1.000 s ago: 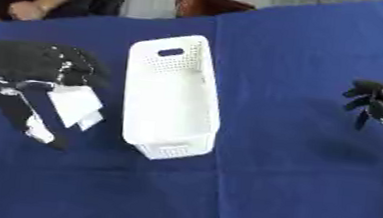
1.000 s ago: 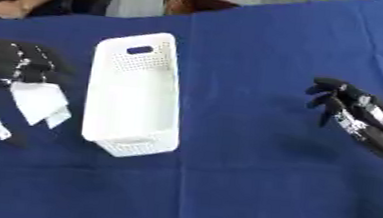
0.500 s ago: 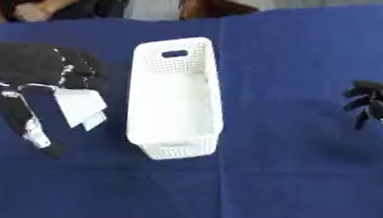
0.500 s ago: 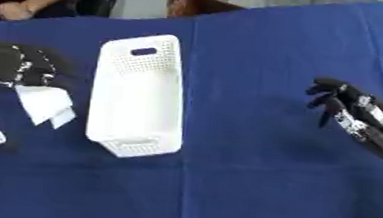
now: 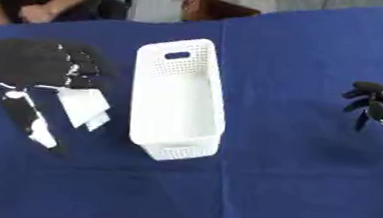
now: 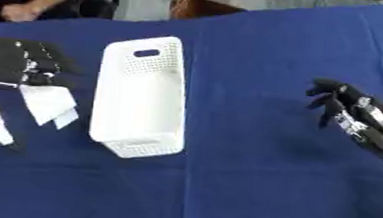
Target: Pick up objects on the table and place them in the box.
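Note:
A white perforated box (image 5: 181, 100) with a handle slot lies lengthwise in the middle of the blue table (image 5: 266, 188), with nothing visible inside. My left hand (image 5: 43, 62) hovers just to its left, fingers curled over the top of a white folded thing (image 5: 85, 109) that lies on the table below them, between the fingers and the stretched-out thumb. The thing sits only a short gap from the box's left wall. My right hand (image 6: 354, 115) is far to the right of the box, above the cloth, fingers relaxed and slightly bent, holding nothing.
A person sits behind the table's far edge at the upper left, touching nothing on it. A brown object (image 5: 218, 8) stands beyond the far edge behind the box. Blue cloth stretches between the box and my right hand.
The whole picture has shifted slightly, so the camera moved. Both hands, the white thing and the box keep their places relative to each other.

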Tool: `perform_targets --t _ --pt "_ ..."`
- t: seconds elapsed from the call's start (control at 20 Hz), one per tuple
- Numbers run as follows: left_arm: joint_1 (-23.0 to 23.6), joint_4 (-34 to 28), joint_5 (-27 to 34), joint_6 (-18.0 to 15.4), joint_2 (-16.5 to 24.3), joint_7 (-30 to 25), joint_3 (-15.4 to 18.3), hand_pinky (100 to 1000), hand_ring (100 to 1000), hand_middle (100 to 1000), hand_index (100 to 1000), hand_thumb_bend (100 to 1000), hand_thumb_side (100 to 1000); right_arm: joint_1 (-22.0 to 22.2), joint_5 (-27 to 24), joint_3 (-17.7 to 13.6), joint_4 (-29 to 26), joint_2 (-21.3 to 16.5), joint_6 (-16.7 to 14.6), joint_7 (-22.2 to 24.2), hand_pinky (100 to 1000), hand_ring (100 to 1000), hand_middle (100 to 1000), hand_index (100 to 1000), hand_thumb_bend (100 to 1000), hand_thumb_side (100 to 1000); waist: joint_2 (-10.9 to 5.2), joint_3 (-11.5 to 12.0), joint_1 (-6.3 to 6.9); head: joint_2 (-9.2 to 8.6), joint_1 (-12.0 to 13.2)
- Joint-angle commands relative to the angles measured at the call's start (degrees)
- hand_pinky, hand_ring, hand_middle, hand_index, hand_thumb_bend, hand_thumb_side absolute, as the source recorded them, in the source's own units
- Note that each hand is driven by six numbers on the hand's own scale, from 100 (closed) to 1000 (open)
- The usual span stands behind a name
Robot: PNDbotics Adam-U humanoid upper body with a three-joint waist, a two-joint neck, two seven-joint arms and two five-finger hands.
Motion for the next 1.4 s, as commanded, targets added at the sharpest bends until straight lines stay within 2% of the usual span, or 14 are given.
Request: perform_targets --t 0.05,0.2,0.55,1.4 --pt "-0.7 -0.2 -0.7 0.6 2.2 3.6 1.3 1000 973 958 1000 851 813 -0.6 0.0 -0.5 -0.8 -0.8 0.0 0.1 467 710 776 931 100 756 -1.22 0.0 -0.26 -0.32 0.2" --pt "-1.1 0.3 -2.4 1.3 2.2 6.6 1.7 983 959 943 1000 846 773 -0.8 0.0 -0.5 -0.8 -0.8 -0.1 0.2 467 710 776 931 100 759 -1.02 -0.1 -0.25 -0.49 0.2" --pt "-1.2 2.3 -6.0 2.5 2.2 10.4 1.9 985 959 944 1000 848 778 -1.2 -0.1 -0.5 -0.6 -0.9 -0.2 0.2 468 711 776 931 100 758 -0.6 -0.7 -0.32 -0.77 0.1" --pt "-1.1 3.6 -7.2 1.9 1.6 10.5 1.8 972 947 927 1000 851 802 -2.0 -0.2 -0.4 -0.3 -1.0 -0.5 0.4 469 711 776 930 100 755 0.31 -1.3 -0.49 -0.98 0.2"
